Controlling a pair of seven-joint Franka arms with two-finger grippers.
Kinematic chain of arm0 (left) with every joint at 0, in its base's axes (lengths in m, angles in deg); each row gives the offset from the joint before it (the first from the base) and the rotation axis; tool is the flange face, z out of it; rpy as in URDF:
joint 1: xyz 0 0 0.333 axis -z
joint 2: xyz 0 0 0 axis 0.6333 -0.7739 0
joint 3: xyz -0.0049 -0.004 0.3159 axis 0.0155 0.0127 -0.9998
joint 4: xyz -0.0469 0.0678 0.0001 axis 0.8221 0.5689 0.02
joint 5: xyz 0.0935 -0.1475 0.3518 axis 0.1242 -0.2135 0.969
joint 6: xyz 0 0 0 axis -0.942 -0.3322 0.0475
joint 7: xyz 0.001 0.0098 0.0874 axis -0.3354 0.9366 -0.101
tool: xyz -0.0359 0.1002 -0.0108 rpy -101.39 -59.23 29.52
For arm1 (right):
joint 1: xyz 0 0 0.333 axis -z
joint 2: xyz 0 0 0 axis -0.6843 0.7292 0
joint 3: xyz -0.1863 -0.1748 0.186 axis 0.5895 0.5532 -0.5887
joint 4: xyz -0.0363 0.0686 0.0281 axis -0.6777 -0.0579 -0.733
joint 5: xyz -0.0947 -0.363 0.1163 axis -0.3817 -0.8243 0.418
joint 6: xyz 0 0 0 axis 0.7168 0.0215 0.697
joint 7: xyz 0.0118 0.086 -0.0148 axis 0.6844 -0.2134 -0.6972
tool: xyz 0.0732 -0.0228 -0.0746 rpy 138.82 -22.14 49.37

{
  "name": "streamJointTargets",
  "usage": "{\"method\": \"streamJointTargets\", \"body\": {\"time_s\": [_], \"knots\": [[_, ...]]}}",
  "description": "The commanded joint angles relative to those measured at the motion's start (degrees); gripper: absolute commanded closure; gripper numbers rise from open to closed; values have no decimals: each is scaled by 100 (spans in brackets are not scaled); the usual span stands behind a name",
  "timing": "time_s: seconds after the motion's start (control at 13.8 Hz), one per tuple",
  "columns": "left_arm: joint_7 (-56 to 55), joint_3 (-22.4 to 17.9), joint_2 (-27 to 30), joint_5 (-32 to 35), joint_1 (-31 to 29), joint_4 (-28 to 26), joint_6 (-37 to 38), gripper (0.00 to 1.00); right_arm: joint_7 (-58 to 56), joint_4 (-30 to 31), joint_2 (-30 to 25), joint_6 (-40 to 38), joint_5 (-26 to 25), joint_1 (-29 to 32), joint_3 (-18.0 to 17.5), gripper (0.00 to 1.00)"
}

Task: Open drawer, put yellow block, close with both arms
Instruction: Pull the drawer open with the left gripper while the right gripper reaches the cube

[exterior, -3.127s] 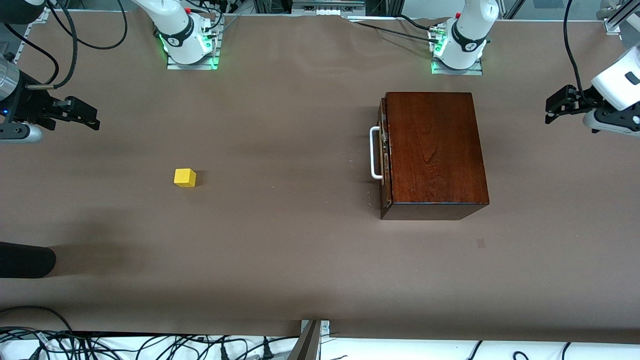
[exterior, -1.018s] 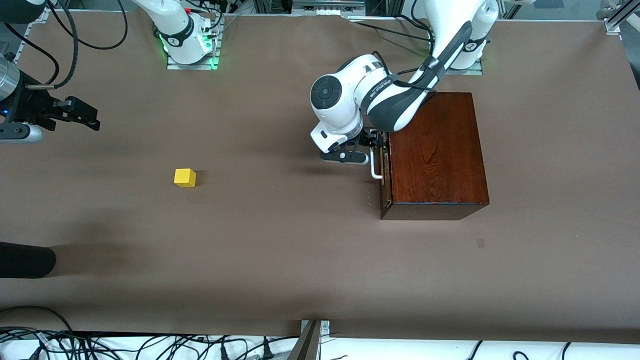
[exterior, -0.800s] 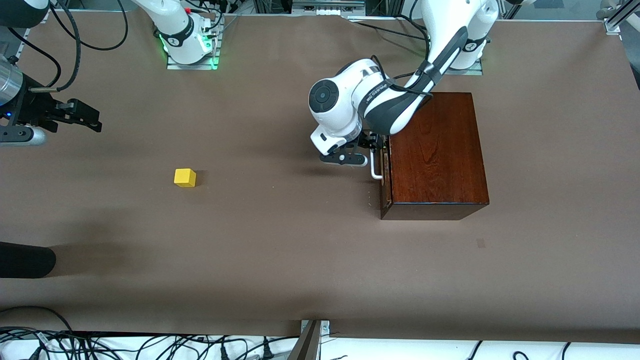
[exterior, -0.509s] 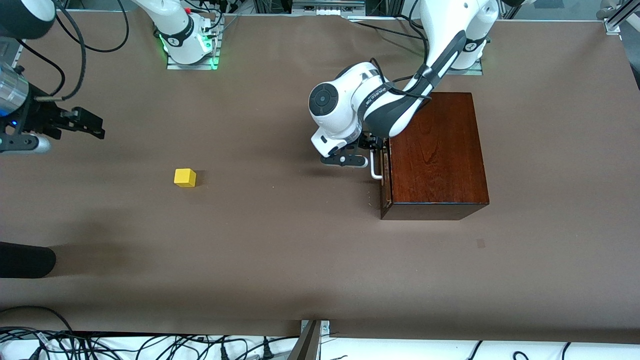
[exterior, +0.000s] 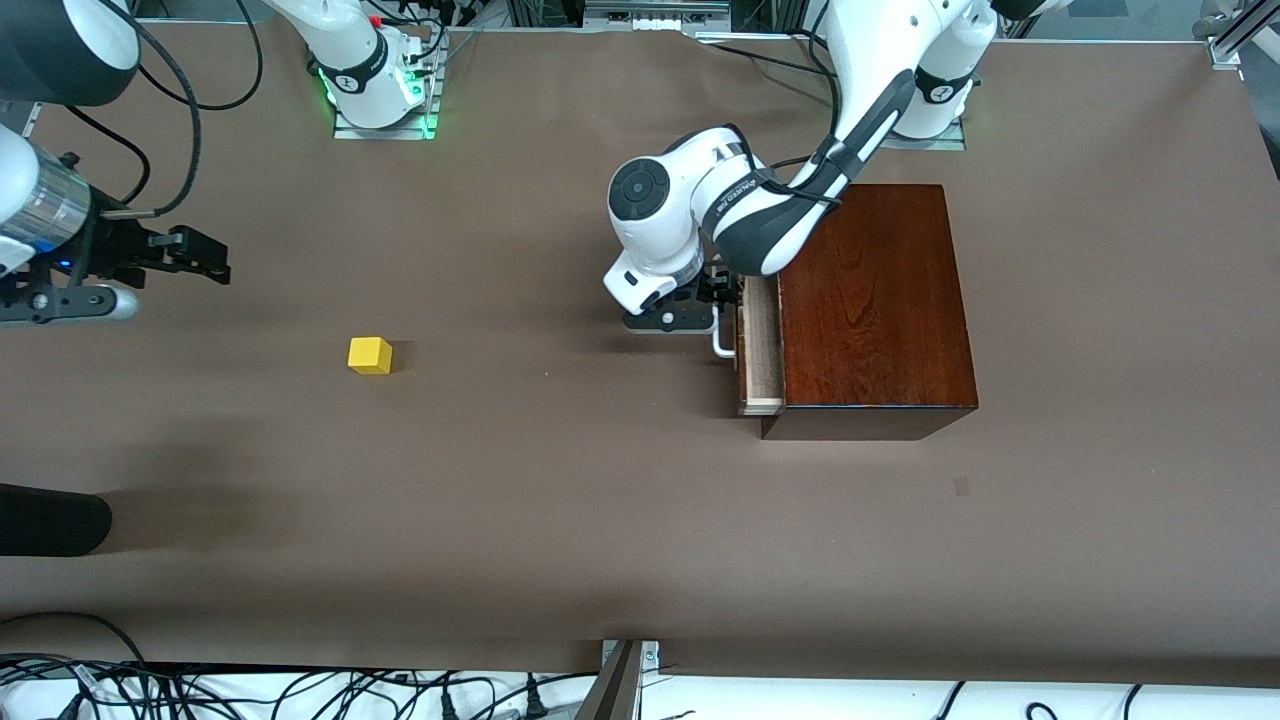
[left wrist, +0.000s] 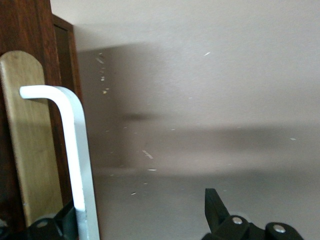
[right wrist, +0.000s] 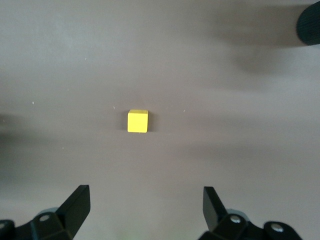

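Note:
The dark mahogany box [exterior: 870, 300] stands toward the left arm's end of the table. Its drawer [exterior: 760, 345] is slid out a little and shows a strip of pale wood. My left gripper [exterior: 722, 295] is open at the white handle [exterior: 722, 345]. In the left wrist view the handle [left wrist: 77, 160] lies against one finger [left wrist: 65, 222], and the gripper [left wrist: 139, 215] stands wide open around it. The yellow block [exterior: 370, 355] sits alone on the table toward the right arm's end. My right gripper [exterior: 215, 270] is open and empty, up in the air, with the block [right wrist: 137, 121] ahead of its fingers [right wrist: 145, 200].
A black rounded object [exterior: 50, 520] lies at the table's edge at the right arm's end, nearer the front camera than the block; it also shows in the right wrist view [right wrist: 309, 25]. Cables run along the front edge [exterior: 300, 690].
My left arm swung in to the handle and has drawn the drawer out a little toward the right arm's end. My right gripper has drifted slightly toward the block.

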Motion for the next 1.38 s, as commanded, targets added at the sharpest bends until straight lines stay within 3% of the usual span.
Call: {"method": "streamJointTargets", "body": {"time_s": [0.0, 0.65, 1.31], "knots": [[-248, 28, -222, -64, 392, 212, -476, 0, -82, 204, 336, 61, 95, -80, -13, 0], [-240, 20, -170, -29, 718, 362, -433, 0, -3, 1952, 486, 2503, 201, -159, -92, 0], [-240, 20, -109, -64, 858, 599, -205, 0, 14, 2911, 1057, 4297, 623, -150, -110, 0]]}}
